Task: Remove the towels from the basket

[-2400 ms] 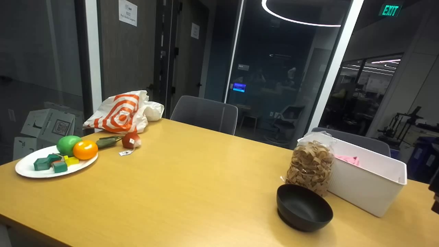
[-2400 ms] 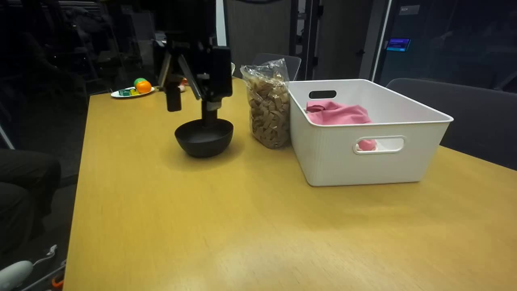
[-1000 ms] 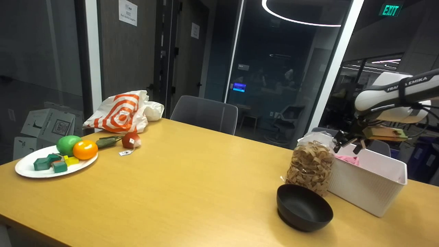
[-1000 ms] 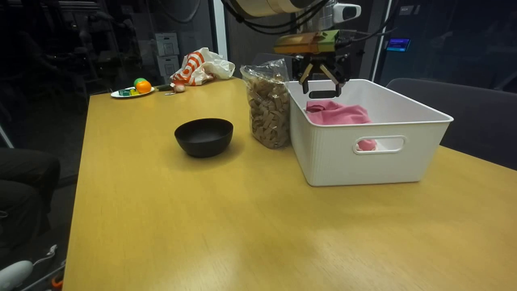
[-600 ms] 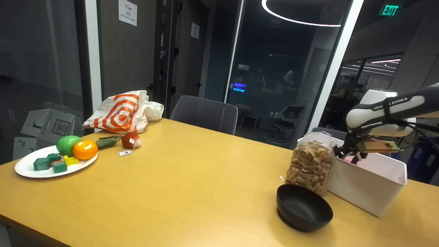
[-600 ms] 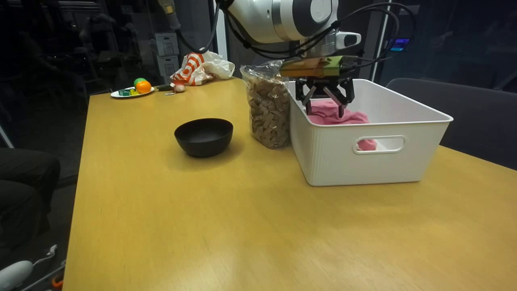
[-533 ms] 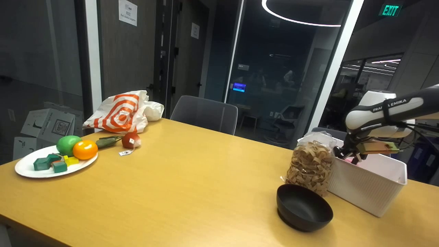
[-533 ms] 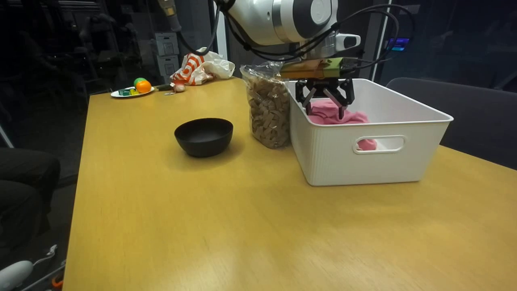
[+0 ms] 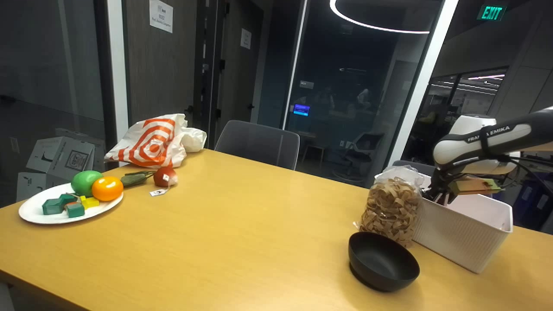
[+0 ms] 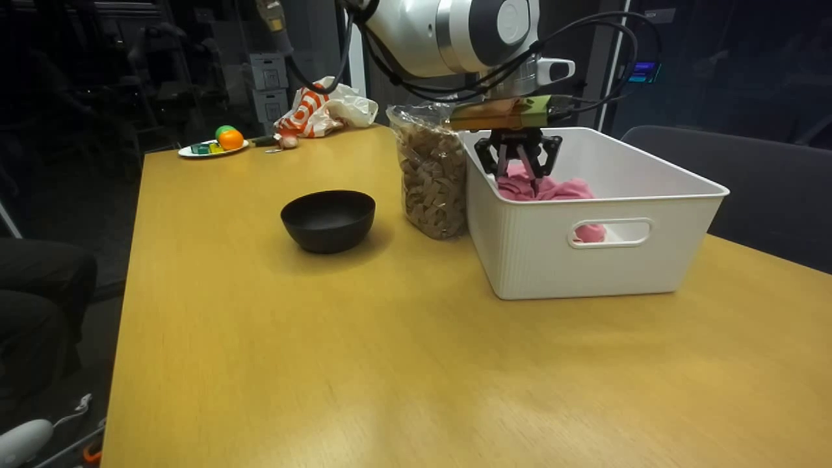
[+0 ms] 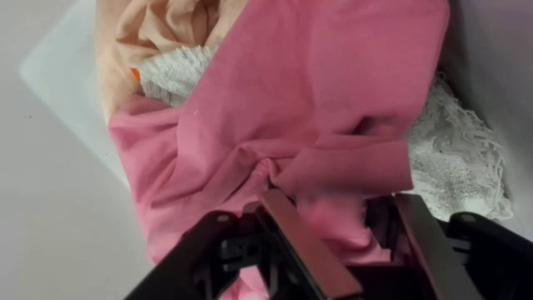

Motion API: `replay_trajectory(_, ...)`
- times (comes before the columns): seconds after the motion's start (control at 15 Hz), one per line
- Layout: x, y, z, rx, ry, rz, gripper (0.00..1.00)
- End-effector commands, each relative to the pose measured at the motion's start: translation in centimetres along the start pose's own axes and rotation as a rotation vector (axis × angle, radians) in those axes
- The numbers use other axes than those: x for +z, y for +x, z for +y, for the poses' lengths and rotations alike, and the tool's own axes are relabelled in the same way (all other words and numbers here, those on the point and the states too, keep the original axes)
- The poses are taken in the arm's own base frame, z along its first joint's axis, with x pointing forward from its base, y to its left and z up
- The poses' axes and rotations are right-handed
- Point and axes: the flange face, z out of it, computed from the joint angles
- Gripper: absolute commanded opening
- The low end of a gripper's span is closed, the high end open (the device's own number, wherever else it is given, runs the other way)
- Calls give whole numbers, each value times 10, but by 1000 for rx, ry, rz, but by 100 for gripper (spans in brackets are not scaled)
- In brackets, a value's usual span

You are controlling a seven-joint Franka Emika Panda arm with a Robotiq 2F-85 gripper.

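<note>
The gripper [image 10: 518,184] points down inside the white basket [image 10: 585,276], where the pink towel [image 11: 291,100] lies bunched. The jaws stand partway apart, towel fabric between them; whether they pinch it cannot be determined. In the wrist view, the towel extends beyond the fingers [image 11: 310,245].

Office room, glass walls [image 9: 345,95], long table [image 9: 242,233], grey chairs [image 9: 259,144], lit exit sign [image 9: 491,13]

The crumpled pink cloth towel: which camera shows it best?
The wrist view: the towel fills its middle, folds clear. In both exterior views, the white rectangular plastic basket and black two-fingered gripper hide much, leaving patches at most.
</note>
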Motion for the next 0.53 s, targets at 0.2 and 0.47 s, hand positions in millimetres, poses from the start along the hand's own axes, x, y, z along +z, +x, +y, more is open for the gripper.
replay_trajectory(0.2,-22,0,0,-2,17,21,7)
replay_trajectory(0.47,-71,-1,19,27,-18,80,9)
